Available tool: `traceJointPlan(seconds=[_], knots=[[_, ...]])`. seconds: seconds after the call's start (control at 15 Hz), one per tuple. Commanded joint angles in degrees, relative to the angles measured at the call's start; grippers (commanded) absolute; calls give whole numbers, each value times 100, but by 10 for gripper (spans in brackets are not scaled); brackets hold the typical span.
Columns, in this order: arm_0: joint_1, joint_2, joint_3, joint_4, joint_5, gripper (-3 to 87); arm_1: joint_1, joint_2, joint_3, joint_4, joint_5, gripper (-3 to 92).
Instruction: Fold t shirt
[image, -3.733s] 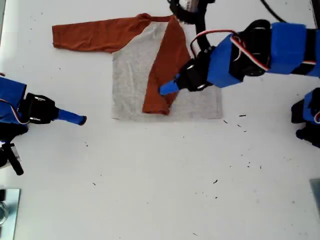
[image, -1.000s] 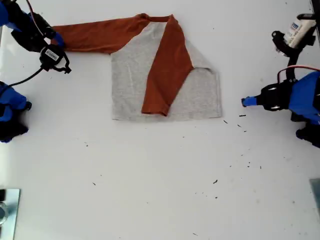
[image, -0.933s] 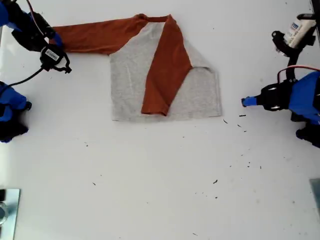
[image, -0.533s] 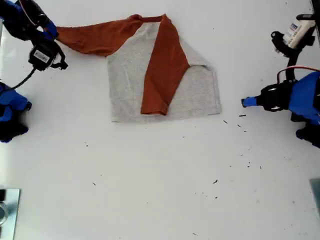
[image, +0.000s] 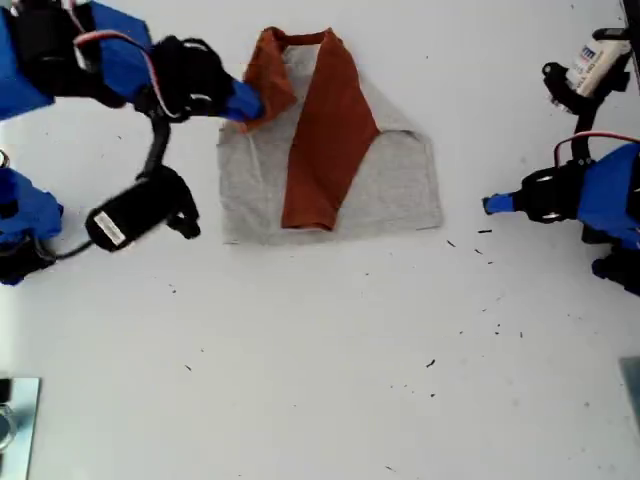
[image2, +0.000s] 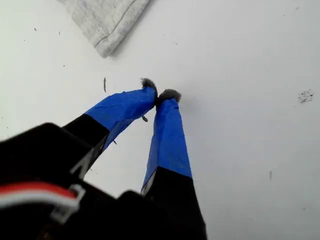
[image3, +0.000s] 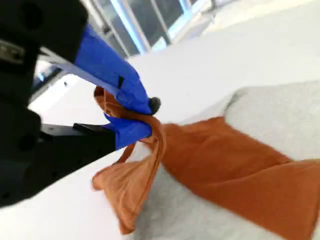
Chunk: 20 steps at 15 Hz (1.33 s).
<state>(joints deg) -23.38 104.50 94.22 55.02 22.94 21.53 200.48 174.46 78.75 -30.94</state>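
My second end effector (image: 245, 103) pinches the t shirt (image: 385, 185) sleeve (image3: 150, 170); I should lay it flat across the grey body. My first end effector (image2: 159, 95), closed empty, rests on the table (image: 320, 380).

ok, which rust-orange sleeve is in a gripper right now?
The sleeve at the exterior view's left, bunched in my second gripper. The other sleeve lies flat across the grey body, untouched.

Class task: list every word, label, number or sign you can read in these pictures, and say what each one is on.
None can be read.
White label on the camera hanging from the arm at the exterior view's left: too small and blurred.
White and blue label on the camera at the exterior view's upper right: dark marks, blurred.
T shirt: no print shows.
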Motion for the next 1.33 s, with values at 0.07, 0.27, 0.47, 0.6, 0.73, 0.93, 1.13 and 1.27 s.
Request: traceJointPlan(seconds=[0.07,0.27,0.47,0.6,0.73,0.93,1.13,1.27], knots=[[281,-949,-2004,475,527,278,62,35,237,-44,-9,35],[-448,1055,-589,545,571,95,44,35,237,-35,18,35],[-984,3524,2355,519,413,81,62,35,237,-35,9,35],[-668,4852,4772,88,-299,90,88,35,237,-44,0,35],[-290,6618,7084,-272,-1055,73,88,35,246,-44,18,35],[211,9105,8965,79,-1723,-3,105,35,237,-44,62,35],[255,9088,9088,44,-2013,-3,132,18,176,-18,185,35],[396,7954,8156,9,-2171,-3,-9,-176,-237,-281,404,52]])
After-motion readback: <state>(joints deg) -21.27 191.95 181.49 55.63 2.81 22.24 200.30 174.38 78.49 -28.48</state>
